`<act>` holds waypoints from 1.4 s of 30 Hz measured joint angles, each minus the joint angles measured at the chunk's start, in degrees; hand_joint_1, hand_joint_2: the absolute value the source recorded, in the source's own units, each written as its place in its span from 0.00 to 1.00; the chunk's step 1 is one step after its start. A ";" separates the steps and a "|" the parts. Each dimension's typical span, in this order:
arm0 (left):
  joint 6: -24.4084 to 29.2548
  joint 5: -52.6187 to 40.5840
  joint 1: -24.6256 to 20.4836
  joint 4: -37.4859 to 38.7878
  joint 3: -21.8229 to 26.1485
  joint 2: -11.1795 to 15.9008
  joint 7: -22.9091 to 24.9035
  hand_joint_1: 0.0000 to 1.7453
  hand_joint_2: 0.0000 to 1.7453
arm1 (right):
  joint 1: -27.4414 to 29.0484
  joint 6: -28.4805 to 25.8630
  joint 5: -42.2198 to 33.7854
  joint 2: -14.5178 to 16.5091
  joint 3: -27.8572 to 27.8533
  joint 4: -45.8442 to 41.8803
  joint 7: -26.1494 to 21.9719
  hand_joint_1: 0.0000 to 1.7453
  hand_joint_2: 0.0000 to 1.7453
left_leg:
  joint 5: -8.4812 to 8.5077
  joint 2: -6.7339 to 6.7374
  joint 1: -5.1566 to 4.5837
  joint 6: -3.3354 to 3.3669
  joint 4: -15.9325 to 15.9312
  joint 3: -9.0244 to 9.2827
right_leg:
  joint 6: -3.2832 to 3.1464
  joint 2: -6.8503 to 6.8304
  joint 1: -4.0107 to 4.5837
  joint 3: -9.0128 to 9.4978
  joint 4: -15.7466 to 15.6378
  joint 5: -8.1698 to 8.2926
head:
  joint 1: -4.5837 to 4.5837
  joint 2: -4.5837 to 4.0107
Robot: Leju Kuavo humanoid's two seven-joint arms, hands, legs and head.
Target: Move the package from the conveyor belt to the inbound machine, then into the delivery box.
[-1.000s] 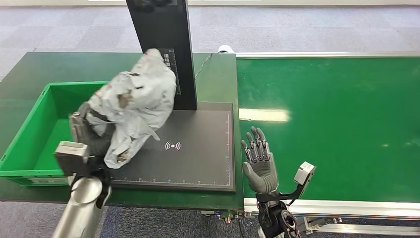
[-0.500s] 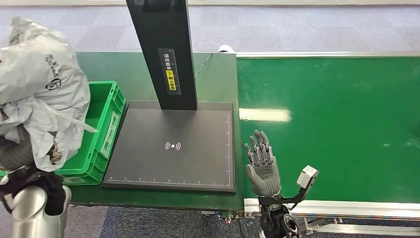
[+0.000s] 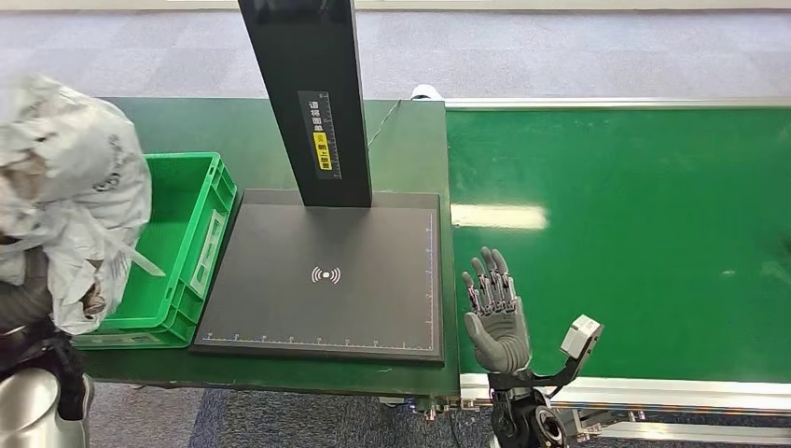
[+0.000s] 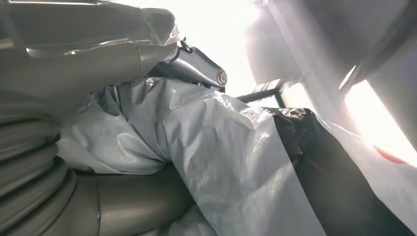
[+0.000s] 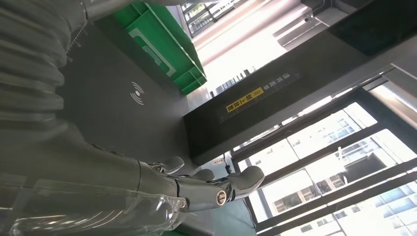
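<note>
- The left hand [image 3: 23,308] sits at the lower left edge of the head view, mostly hidden behind the crumpled grey bag [image 3: 70,187] it carries. In the left wrist view its thick thumb and a dark finger [image 4: 196,66] wrap over the plastic, so it grips the bag firmly.
- Compared with a second ago, the bag is no longer over the scanner plate [image 3: 326,271]. It has swung out to the left side of the frame and stayed at about the same height.
- The bag now hangs above the left part of the green crate [image 3: 201,224], covering most of the crate's open inside from the camera. Whether its lower folds touch the crate floor cannot be told.
- The scanner plate in the middle of the frame lies bare under its black post [image 3: 312,93], with the wireless symbol uncovered.
- The right hand [image 3: 494,313] stands at the lower middle of the head view, palm up, fingers spread and holding nothing. It sits over the edge between the plate's table and the green belt [image 3: 616,215], almost where it was before.
- My reading: the scanning step looks finished and the drop into the crate is under way. What remains is lowering the bag and letting go, taking care that the loose plastic does not catch on the crate's near wall.
</note>
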 joint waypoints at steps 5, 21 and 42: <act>0.37 -16.53 -6.04 17.35 2.93 5.18 8.05 0.99 1.00 | 0.32 0.01 0.13 0.25 0.06 -1.63 0.61 0.00 1.00 | 0.05 0.05 0.12 -0.07 -0.01 0.02 | -0.09 0.04 0.12 -0.04 0.01 0.05 | -0.01 0.00; 2.41 -29.92 -27.90 62.64 1.23 16.28 12.97 0.00 1.00 | -0.61 -0.31 0.33 0.97 1.60 -1.87 2.11 0.00 1.00 | 0.06 0.22 0.13 -0.14 -0.01 0.05 | -0.14 0.24 0.13 -0.03 0.06 0.09 | 0.04 0.00; 3.69 -20.57 -29.65 64.76 1.37 16.11 6.53 0.00 1.00 | -0.62 -2.84 2.38 0.98 1.62 -1.96 2.04 0.00 1.00 | 0.07 0.22 0.13 -0.14 0.00 0.05 | -0.13 0.23 0.13 -0.06 0.06 0.09 | 0.06 0.00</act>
